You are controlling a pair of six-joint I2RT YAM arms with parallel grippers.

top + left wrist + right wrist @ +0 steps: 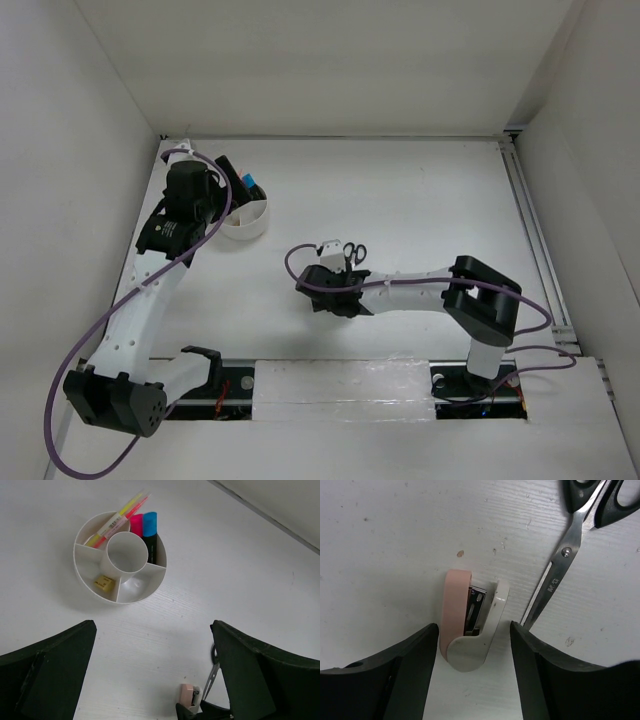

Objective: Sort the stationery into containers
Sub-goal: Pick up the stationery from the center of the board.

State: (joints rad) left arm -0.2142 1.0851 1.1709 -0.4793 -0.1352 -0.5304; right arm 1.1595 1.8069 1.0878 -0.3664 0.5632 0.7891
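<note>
While right fingers [385,680] stand part-open, white-pink piece [472,630] between them (scissors [564,554] beside).

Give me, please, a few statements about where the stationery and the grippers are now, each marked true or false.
1. The tan eraser lies in the tray's central cup. False: it lies in an outer wedge.
2. Both highlighters share one wedge. True.
3. The scissors are in the tray. False: they lie on the table beside the white-pink piece.
4. The right gripper has a finger on either side of the white-pink piece. True.
5. The left gripper holds a pen. False: it is open and empty.
</note>
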